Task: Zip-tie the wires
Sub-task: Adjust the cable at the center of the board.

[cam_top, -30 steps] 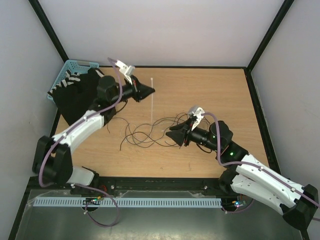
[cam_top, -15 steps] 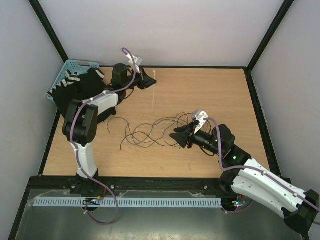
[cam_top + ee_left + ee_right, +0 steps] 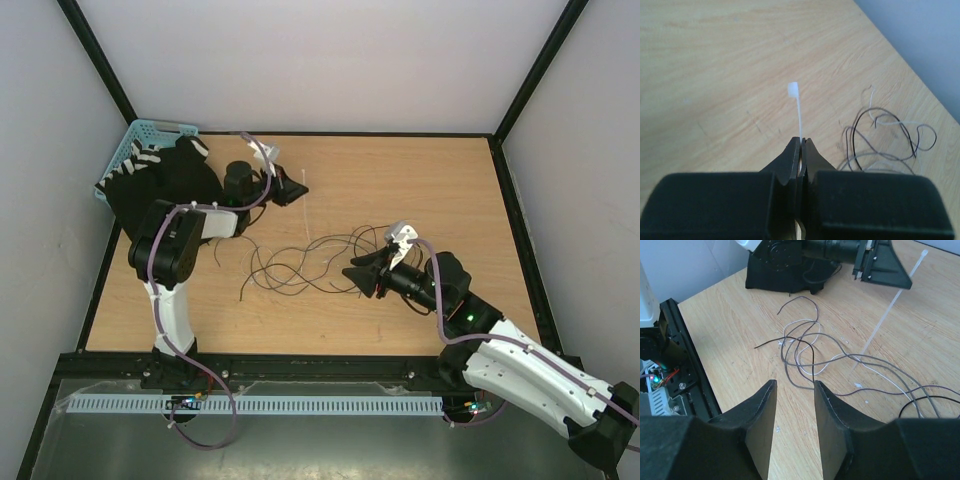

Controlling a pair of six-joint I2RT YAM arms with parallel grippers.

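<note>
The wires (image 3: 300,265) lie in a loose tangle of thin dark strands at the middle of the table; they also show in the left wrist view (image 3: 885,135) and the right wrist view (image 3: 810,350). A thin white zip tie (image 3: 305,215) lies behind them, pointing front to back. My left gripper (image 3: 296,190) is shut on the zip tie (image 3: 800,117) near its far end; the square head (image 3: 793,90) sticks out beyond the jaws. My right gripper (image 3: 350,275) is open and empty at the right of the tangle, its fingertips (image 3: 767,390) high over the wires, and the zip tie (image 3: 880,325) crosses its view.
A light blue basket (image 3: 130,150) stands at the back left corner with a black cloth (image 3: 160,190) spilling out of it beside the left arm. A black frame rail (image 3: 300,365) runs along the table's front edge. Grey walls close in the sides and back.
The left arm folded back, and its gripper moved to the back edge and then forward with the zip tie. The right gripper shifted slightly to the right.
</note>
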